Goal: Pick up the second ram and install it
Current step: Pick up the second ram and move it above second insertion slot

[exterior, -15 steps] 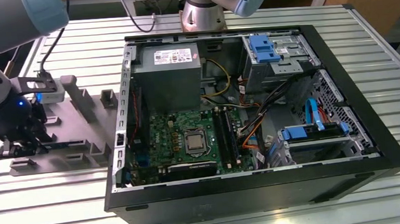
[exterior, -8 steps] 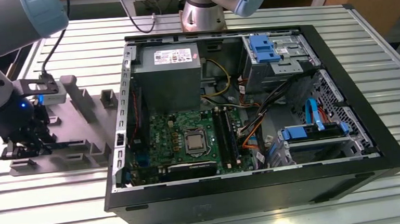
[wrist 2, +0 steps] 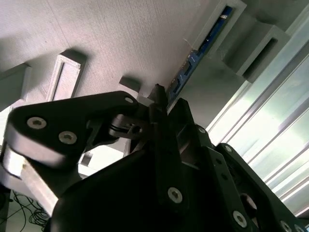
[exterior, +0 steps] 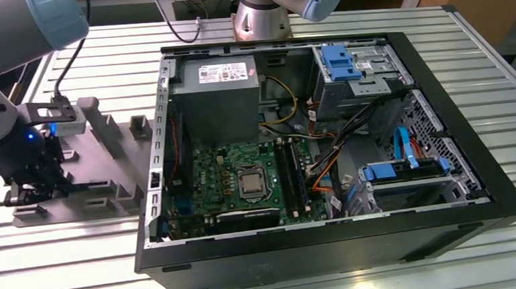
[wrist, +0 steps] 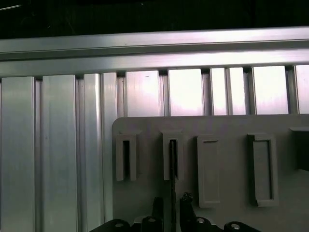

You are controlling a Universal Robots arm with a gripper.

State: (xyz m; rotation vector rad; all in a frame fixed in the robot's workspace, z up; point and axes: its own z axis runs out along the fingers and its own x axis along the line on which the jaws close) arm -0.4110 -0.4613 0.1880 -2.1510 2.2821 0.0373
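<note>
One thin dark stick, the second ram (wrist: 172, 164), stands on edge in a slot of the grey fixture (wrist: 227, 126), right between the fingers (wrist: 186, 204). Those look apart, straddling it, I guess so they can pinch its flat faces. Fixture's sitting on the worktop (wrist: 58, 145).

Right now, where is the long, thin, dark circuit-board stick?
The stick stands in a slot of the grey plastic fixture block, at the exterior view's left beside the computer case, under the gripper.
</note>
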